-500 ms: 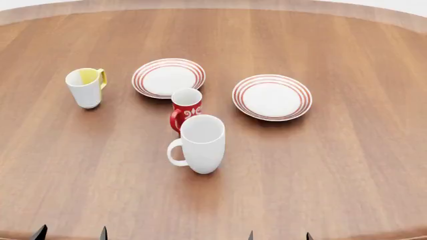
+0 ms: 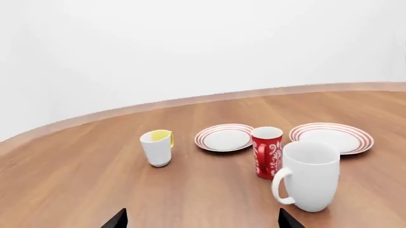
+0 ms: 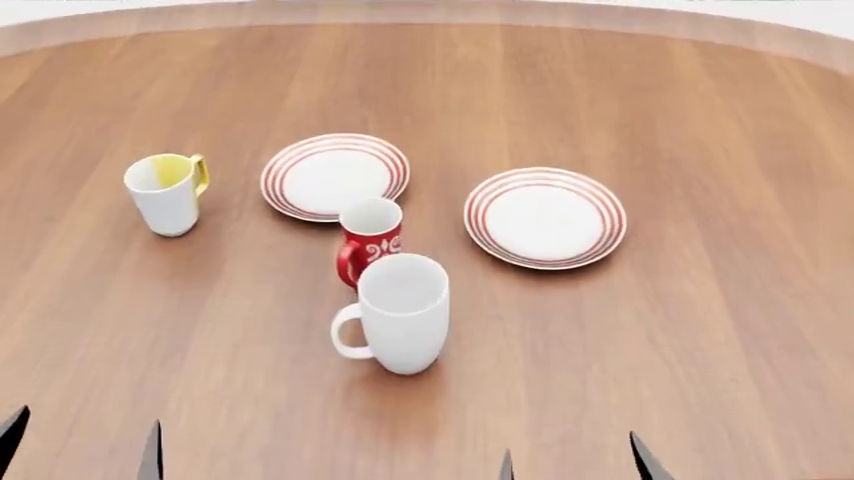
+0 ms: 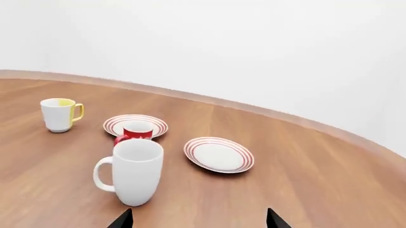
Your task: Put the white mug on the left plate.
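Both grippers low at the near table edge, fingers spread wide, left gripper [image 3: 83, 450] and right gripper [image 3: 574, 462] empty.

round wooden table [image 3: 694, 330], yellow-lined white mug [image 3: 166, 194] upright far left, red swirl mug [image 3: 370, 239] upright mid-table, right red-ringed plate [image 3: 545, 217] lying flat

The white mug [image 3: 398, 312] stands upright near the front, handle to the left – the left plate [image 3: 335, 176] lies farther back, apart from it.
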`<state>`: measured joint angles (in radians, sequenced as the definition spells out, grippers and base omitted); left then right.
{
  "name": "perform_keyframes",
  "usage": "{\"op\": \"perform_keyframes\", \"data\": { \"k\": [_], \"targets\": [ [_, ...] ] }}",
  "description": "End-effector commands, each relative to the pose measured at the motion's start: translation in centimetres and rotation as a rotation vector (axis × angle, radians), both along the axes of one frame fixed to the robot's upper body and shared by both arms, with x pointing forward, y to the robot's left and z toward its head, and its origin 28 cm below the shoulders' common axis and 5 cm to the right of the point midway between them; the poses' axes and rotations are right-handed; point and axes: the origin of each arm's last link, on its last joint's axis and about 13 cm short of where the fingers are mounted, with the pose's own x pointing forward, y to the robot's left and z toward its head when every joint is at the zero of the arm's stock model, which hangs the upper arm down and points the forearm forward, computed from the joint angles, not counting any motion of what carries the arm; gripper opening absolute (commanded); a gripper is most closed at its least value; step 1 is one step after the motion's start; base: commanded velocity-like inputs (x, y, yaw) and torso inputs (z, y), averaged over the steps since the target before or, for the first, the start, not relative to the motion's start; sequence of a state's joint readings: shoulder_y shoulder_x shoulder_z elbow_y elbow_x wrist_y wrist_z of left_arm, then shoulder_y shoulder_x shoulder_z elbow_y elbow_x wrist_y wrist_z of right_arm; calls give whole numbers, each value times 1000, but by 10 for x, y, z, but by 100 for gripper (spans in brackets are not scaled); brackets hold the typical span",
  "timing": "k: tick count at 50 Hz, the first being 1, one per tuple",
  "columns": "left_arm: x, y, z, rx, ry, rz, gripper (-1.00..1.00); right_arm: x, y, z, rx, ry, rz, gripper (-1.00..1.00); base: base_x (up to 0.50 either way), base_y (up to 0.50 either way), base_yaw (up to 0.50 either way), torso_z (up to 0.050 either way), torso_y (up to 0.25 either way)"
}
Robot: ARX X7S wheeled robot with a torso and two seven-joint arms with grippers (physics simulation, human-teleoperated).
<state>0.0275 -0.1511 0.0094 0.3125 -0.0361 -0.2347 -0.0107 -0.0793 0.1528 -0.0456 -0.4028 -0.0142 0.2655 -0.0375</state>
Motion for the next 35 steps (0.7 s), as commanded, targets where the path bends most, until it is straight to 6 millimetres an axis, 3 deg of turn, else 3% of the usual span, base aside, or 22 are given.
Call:
{"op": "perform_keyframes", "data": {
  "k": [1,7,35],
  "targets": [
    [-18,10,33,84,-49,-11,100,-14,-4,36,-72,-44,34,100,379,0,0,0,0],
    [-29,11,35,118,-58,-39,100,-16,-6,45,-78,-74,26,100,410,0,0,0,0],
    [-32,7,28,115,-40,-73,100,-12,-2,44,-109,-93,22,100,411,0,0,0,0]
  ]
}}
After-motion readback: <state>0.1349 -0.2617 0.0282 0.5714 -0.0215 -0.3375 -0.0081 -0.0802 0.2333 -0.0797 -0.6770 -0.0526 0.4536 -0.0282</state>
